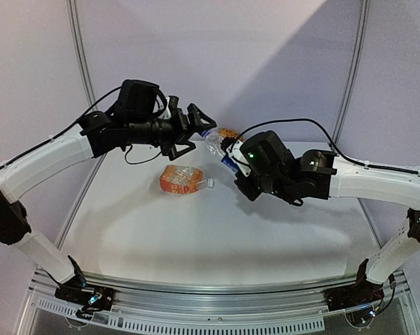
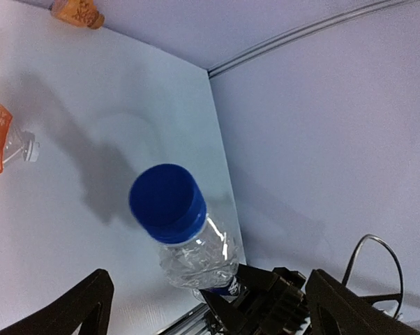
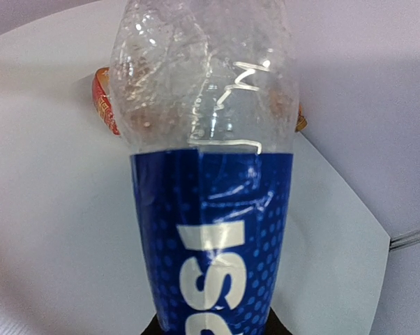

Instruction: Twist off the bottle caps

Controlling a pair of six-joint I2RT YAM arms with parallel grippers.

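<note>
Seen from above, the right gripper (image 1: 229,159) is clamped on the lower body of the water bottle (image 1: 213,143) and holds it in the air over the far middle of the desk (image 1: 217,237). The bottle's long axis runs up and leftward, towards the left gripper (image 1: 196,125), which hangs wide open just short of the neck and grasps nothing. The orange bottle (image 1: 181,179) lies flat on the desk nearer the far edge, its white cap (image 1: 211,183) pointing at the right edge. The left wrist camera looks almost straight down the bottle's axis at the blue cap (image 2: 167,202), which sits between the spread fingers (image 2: 91,307) and untouched. The cap looks small, rigid and ribbed, probably the firmest place to grip. In the right wrist view the crinkled clear wall above the blue label (image 3: 210,244) suggests a thin, light, nearly empty bottle that would likely buckle or twist if squeezed hard, so the labelled section is the safer hold.
</note>
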